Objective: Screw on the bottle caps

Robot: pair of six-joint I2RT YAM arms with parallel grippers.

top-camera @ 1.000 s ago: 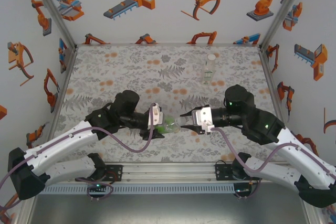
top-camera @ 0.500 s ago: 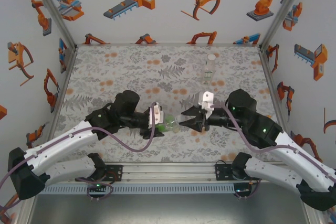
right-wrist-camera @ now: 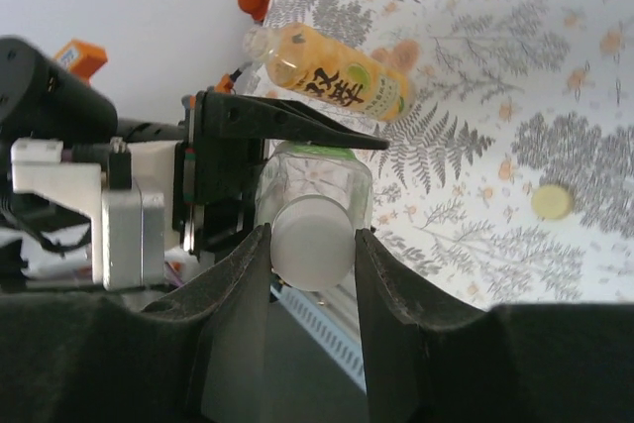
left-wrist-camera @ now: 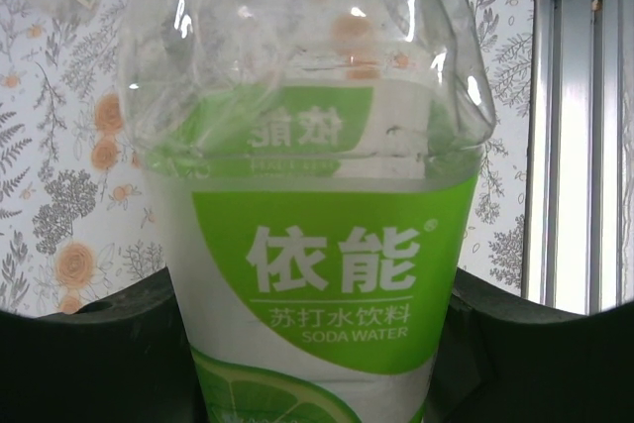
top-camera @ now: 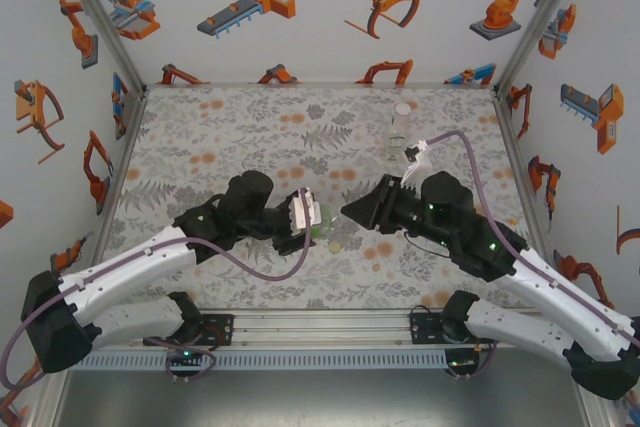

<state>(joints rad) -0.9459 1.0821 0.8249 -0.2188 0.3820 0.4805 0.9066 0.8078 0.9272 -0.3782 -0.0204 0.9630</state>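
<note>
Near the middle of the mat (top-camera: 220,127), seen from above, the left gripper (top-camera: 312,225) and right gripper (top-camera: 352,214) meet tip to tip; what they hold is hard to make out there. A slim colourless bottle (top-camera: 401,127) stands upright towards the back of the mat, right of centre.

At the left wrist, the green-labelled bottle (left-wrist-camera: 317,245) sits squarely between the dark fingers (left-wrist-camera: 89,354), which are clamped on its body.

At the right wrist, the jaws are pressed onto a pale round cap (right-wrist-camera: 312,245) seated on that bottle's neck. Beyond, an amber bottle (right-wrist-camera: 337,81) stands upright on the mat. A yellowish cap (right-wrist-camera: 552,202) lies alone, apart from it.
</note>
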